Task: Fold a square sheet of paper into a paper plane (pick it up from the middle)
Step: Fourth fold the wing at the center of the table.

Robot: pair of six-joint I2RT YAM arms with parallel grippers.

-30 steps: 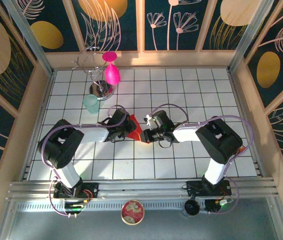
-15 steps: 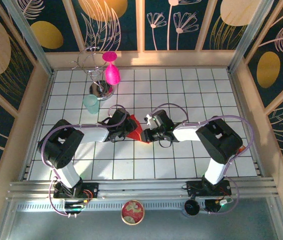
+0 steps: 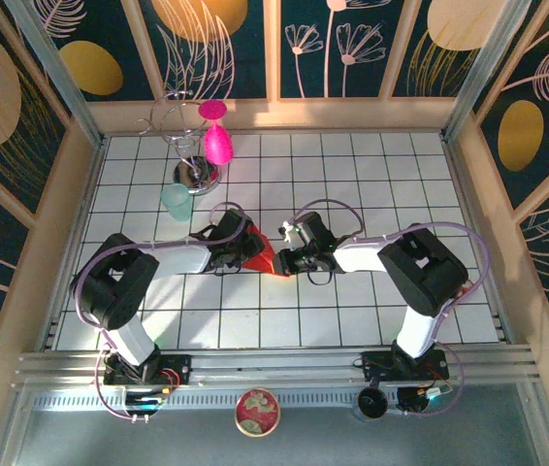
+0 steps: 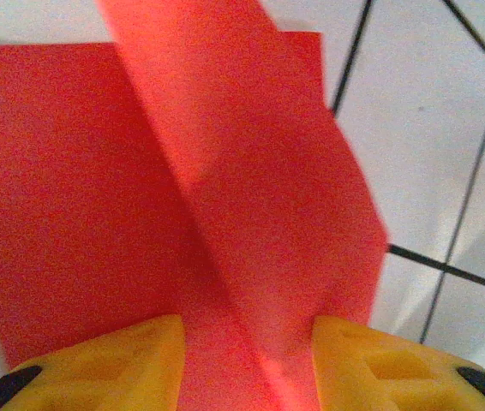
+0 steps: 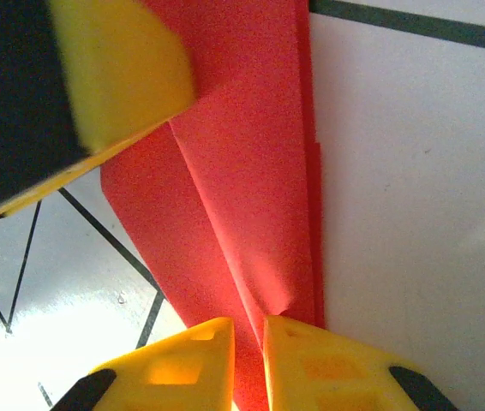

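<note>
The square sheet of paper (image 3: pixel 264 255), bright red, lies mid-table folded into a creased, pointed wedge between both grippers. My left gripper (image 3: pixel 246 249) is at its left side. In the left wrist view its yellow fingers (image 4: pixel 144 360) stand apart, open, with a raised flap of the paper (image 4: pixel 251 171) running up between them. My right gripper (image 3: pixel 288 258) meets the paper from the right. In the right wrist view it (image 5: pixel 248 351) is shut on the paper's upright crease (image 5: pixel 242 163). A finger of the left gripper (image 5: pixel 118 68) shows at the top left of that view.
A magenta goblet (image 3: pixel 217 144) hangs on a wire stand with a chrome base (image 3: pixel 197 176) at the back left. A teal cup (image 3: pixel 177 202) stands just in front of it, close to the left arm. A round tin (image 3: pixel 257 412) lies beyond the near rail.
The left fingers have spread a little wider over the paper. The right fingers have closed tighter on the crease, and that gripper has edged slightly towards the left.
</note>
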